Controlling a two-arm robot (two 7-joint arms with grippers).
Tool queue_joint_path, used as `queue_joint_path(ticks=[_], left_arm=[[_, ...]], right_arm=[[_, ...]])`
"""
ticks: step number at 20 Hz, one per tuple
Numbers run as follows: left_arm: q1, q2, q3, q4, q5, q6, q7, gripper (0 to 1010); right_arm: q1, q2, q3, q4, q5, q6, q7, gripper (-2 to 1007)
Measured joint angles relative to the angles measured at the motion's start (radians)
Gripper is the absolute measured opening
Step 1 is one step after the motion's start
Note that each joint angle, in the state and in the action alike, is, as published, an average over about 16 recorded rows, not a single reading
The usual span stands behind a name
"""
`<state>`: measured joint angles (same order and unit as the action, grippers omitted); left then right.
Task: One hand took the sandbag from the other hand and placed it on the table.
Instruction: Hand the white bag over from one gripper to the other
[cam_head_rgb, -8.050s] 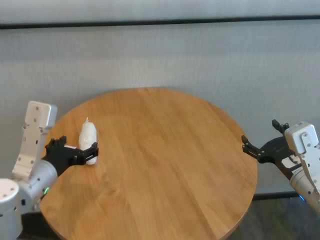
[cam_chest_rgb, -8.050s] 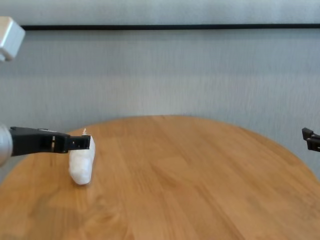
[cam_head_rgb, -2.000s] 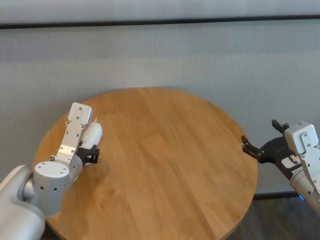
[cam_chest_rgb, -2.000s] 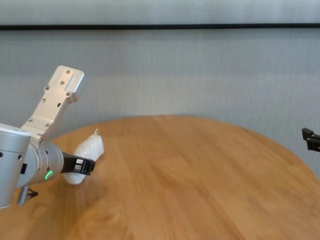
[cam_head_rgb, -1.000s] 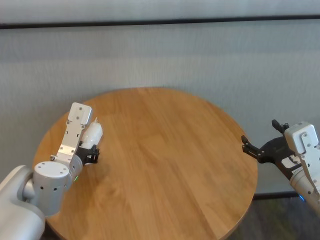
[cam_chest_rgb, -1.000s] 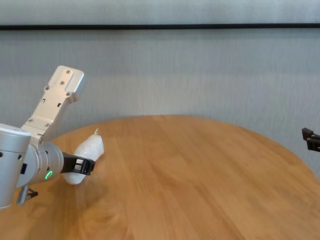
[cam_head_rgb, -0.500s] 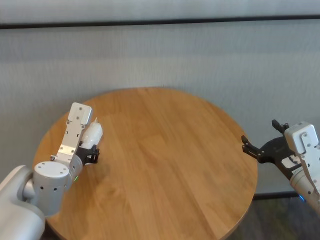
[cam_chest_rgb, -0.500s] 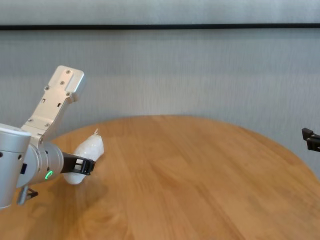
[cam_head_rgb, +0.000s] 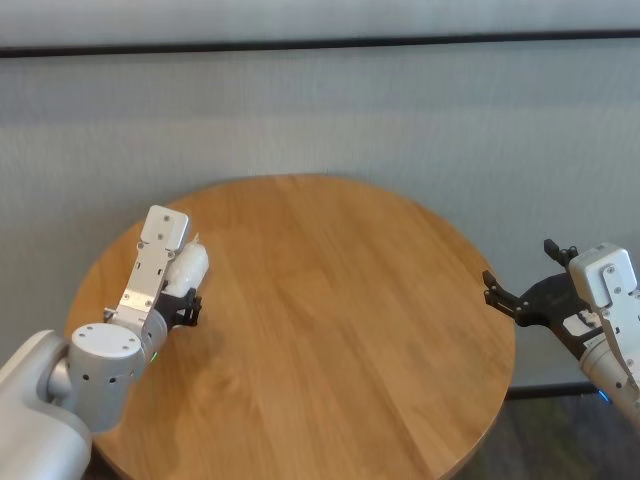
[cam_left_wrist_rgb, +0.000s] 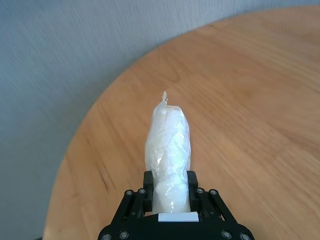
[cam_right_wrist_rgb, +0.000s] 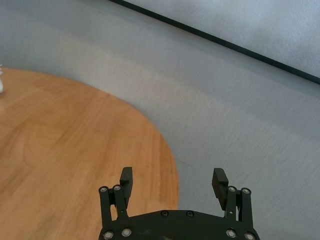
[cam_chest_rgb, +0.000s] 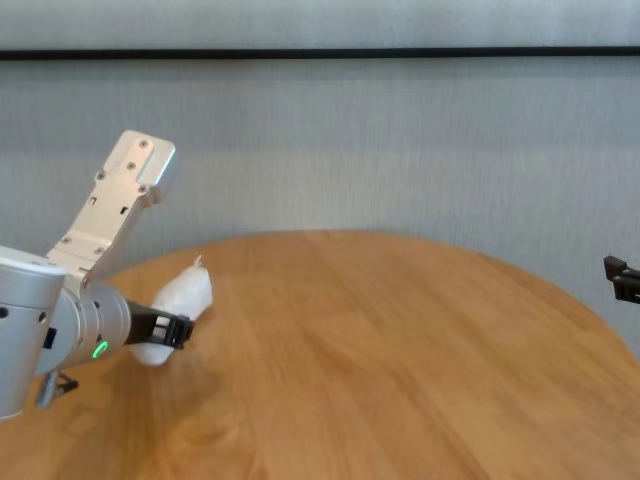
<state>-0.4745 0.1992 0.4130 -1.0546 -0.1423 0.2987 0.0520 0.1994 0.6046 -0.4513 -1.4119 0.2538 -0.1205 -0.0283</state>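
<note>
The white sandbag (cam_head_rgb: 189, 266) is clamped at its lower end in my left gripper (cam_head_rgb: 186, 303), the green-lit one. It is tilted with its twisted tip pointing up and away, just above the left part of the round wooden table (cam_head_rgb: 330, 300). The left wrist view shows the sandbag (cam_left_wrist_rgb: 168, 145) between the shut fingers (cam_left_wrist_rgb: 148, 186). In the chest view the sandbag (cam_chest_rgb: 183, 296) hangs over its shadow. My right gripper (cam_head_rgb: 518, 266), the blue-lit one, is open and empty, just off the table's right edge; its open fingers (cam_right_wrist_rgb: 126, 177) show in the right wrist view.
A grey wall (cam_head_rgb: 320, 110) with a dark rail runs behind the table. The wooden top (cam_chest_rgb: 400, 350) bears nothing else between the two grippers. The table's curved edge (cam_right_wrist_rgb: 170, 165) lies below the right gripper.
My left gripper has shifted slightly up and to the right with the sandbag in the last half second. Earlier it had gripped the sandbag on the table. The right arm has not moved.
</note>
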Motion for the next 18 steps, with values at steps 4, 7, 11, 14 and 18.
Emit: queue_joint_path(ticks=[4,7,11,14,18], left_arm=[[0.004,0.006,0.008,-0.011,0.021,-0.021,-0.011,411],[0.007,0.014,0.019,-0.024,0.041,-0.043,-0.024,411],[0.012,0.029,0.035,-0.044,0.068,-0.074,-0.048,411],[0.016,0.042,0.045,-0.062,0.086,-0.097,-0.071,411],[0.021,0.061,0.055,-0.086,0.106,-0.127,-0.098,411]], right_arm=[[0.0,0.0,0.0,0.0,0.0,0.0,0.0,1002],[0.0,0.0,0.0,0.0,0.0,0.0,0.0,1002],[0.0,0.0,0.0,0.0,0.0,0.0,0.0,1002],[0.0,0.0,0.0,0.0,0.0,0.0,0.0,1002],[0.0,0.0,0.0,0.0,0.0,0.0,0.0,1002]])
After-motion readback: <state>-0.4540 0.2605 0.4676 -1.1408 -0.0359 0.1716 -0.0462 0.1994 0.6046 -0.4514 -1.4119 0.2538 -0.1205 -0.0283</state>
